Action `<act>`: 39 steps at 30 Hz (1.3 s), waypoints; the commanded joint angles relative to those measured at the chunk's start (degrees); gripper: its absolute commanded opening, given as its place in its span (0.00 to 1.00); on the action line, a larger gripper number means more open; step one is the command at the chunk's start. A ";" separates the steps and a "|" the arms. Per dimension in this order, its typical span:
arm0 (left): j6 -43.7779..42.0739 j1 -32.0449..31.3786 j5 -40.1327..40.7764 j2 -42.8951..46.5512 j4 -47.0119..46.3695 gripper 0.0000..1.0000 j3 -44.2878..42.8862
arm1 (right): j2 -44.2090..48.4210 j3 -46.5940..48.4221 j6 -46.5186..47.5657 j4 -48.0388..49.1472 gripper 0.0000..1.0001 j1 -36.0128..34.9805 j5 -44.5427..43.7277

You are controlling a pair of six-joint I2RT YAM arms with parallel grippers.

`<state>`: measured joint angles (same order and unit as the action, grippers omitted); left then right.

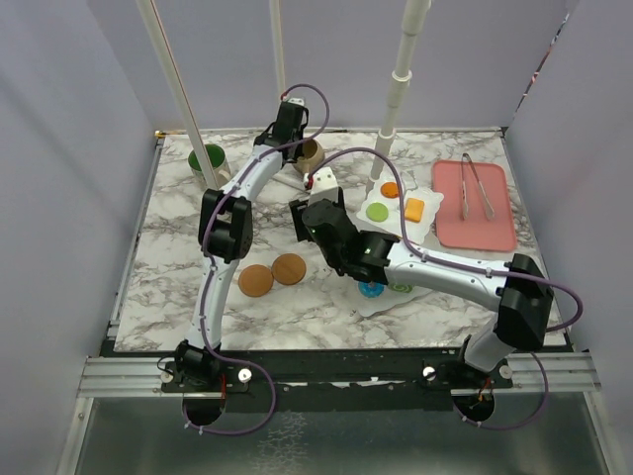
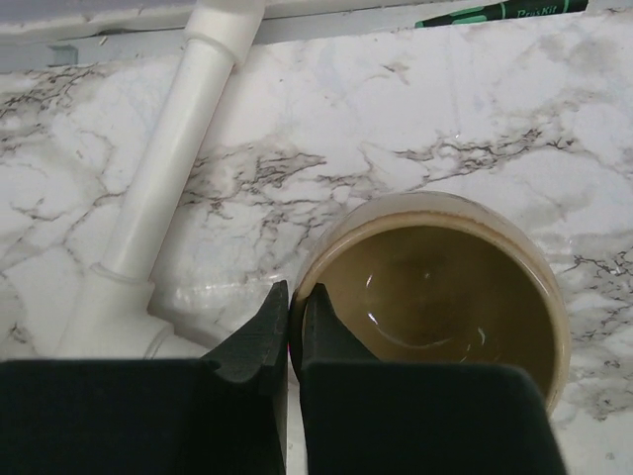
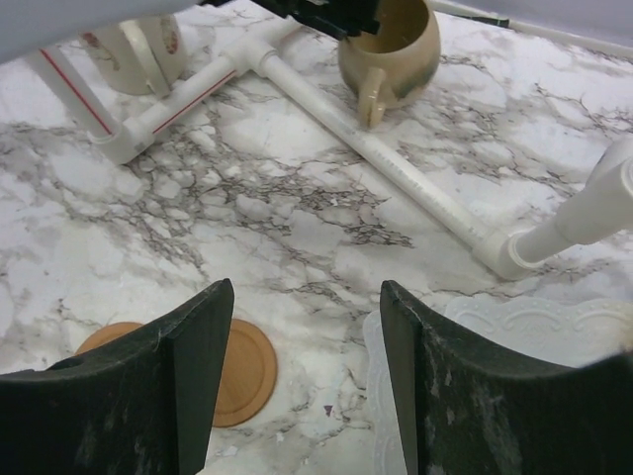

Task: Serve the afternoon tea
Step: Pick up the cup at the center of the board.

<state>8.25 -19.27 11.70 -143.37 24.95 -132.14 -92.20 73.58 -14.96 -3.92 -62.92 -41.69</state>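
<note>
2 round wooden coasters (image 1: 255, 280) lie nearest on the marble surface (image 1: 178, 287). Just beside them hovers the right gripper (image 3: 307, 297), its jaws wide with nothing between them. To its right is the white stand (image 1: 396, 226) of wavy plates, with toy pastries (image 1: 376, 211) in green, orange and yellow on the upper plate. Beyond that lie the pink tray (image 1: 450, 213) and the tongs (image 1: 477, 188).

Farther back, the green-lined mug (image 1: 208, 158) stands at the far left. The tan mug (image 2: 445, 287) stands mid-back beside a white pipe (image 2: 163, 188). The left gripper (image 2: 294, 322) has its jaws pinched narrow on that mug's rim, 1 finger inside and 1 outside.

The tan mug looks glazed, stiff and fairly heavy, so it is probably slippery and breakable. A rim pinch may let it tilt or swing, and its handle, on the near side, would be the other hold.

A green-and-black strip (image 2: 504, 10) at the far edge carries writing, too blurred to read for certain. Neither mug shows a legible label.
</note>
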 commanded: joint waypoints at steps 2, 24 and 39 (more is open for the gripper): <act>4.97 -0.51 3.93 12.91 -1.53 0.00 2.02 | -2.01 3.16 1.03 1.71 0.66 3.03 1.62; 7.64 -0.51 4.89 40.66 10.89 0.00 25.98 | -19.17 17.42 10.13 8.27 0.76 8.71 3.90; 11.58 -1.01 3.31 43.90 13.16 0.00 29.15 | -23.04 22.08 7.36 1.40 0.65 8.52 10.77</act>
<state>17.15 -19.66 15.29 -103.28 40.01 -101.86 -111.72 91.05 -6.57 2.22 -54.39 -32.38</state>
